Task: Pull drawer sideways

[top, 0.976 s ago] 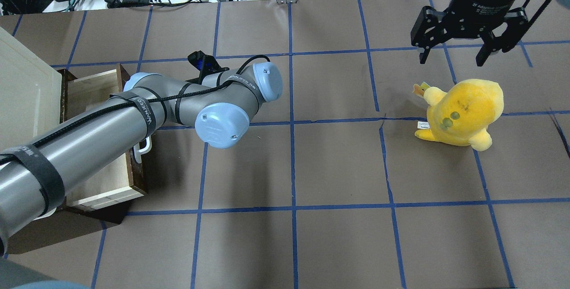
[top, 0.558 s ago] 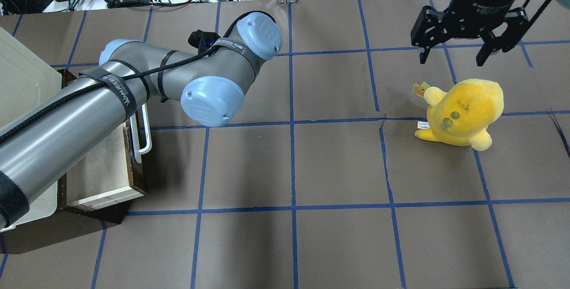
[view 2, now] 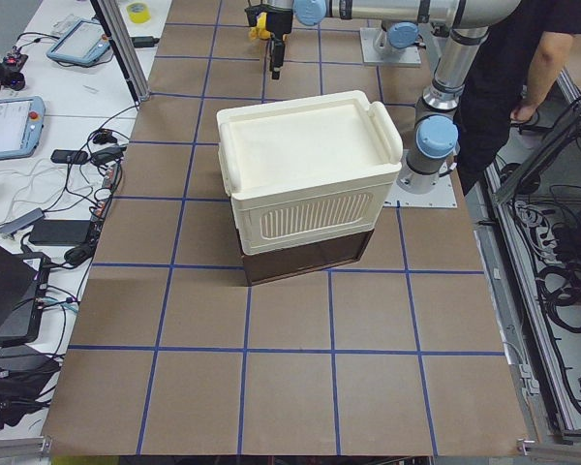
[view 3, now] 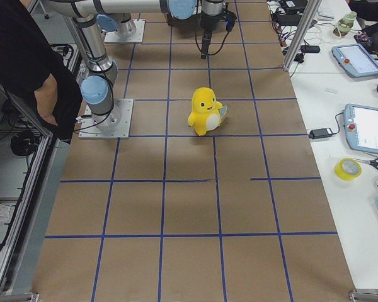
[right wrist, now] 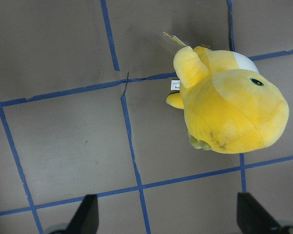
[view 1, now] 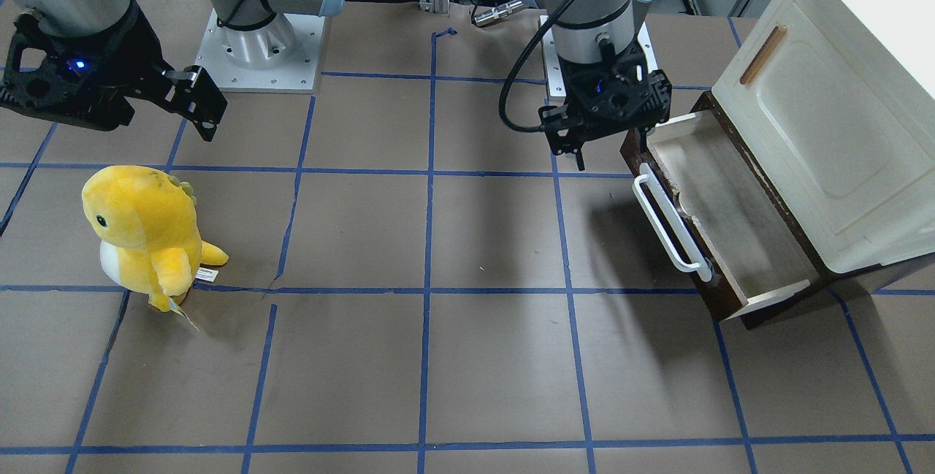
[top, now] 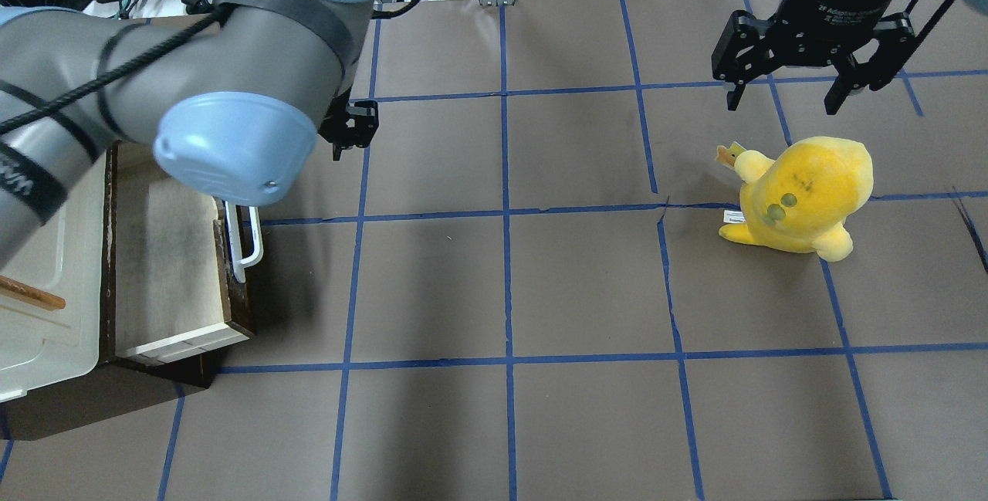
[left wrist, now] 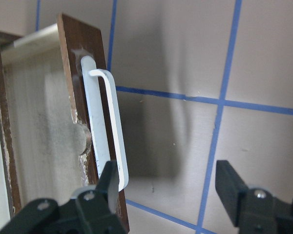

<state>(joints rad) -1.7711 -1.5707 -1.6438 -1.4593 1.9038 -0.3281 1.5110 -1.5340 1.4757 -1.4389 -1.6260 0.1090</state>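
Seen from across the table, the yellow plush toy [view 1: 142,237] [top: 803,192] [right wrist: 229,112] stands nearest on the brown table [view 1: 438,357], well apart from everything else.

At the end of the table on the robot's left, the drawer [view 1: 730,218] [top: 166,269] stands open. It juts out from the bottom of the cream cabinet [view 1: 825,131] [view 2: 305,174], showing its pale inside and its dark front. The white handle [view 1: 668,224] [left wrist: 98,136] runs along that front. The picture's edge cuts off the cabinet's far side. In the left-side view the cabinet hides the drawer altogether. From overhead, the left arm covers the drawer's far end and a little of the handle.

Farther back, the left gripper [view 1: 610,147] [left wrist: 168,185] hangs over the table beside the handle's robot-side end. Its fingers are spread wide and hold nothing. In its wrist view only bare table lies between them, and the handle sits outside the gap, next to one finger [left wrist: 110,178]. That view cannot settle whether the finger touches the handle. From across the table it looks clear of it. From overhead only a bit of this gripper shows below the wrist.

The right gripper [top: 781,103] [right wrist: 168,214] hovers above and just behind the plush toy, fingers wide apart and empty. In the view from across the table the picture's edge cuts it off.
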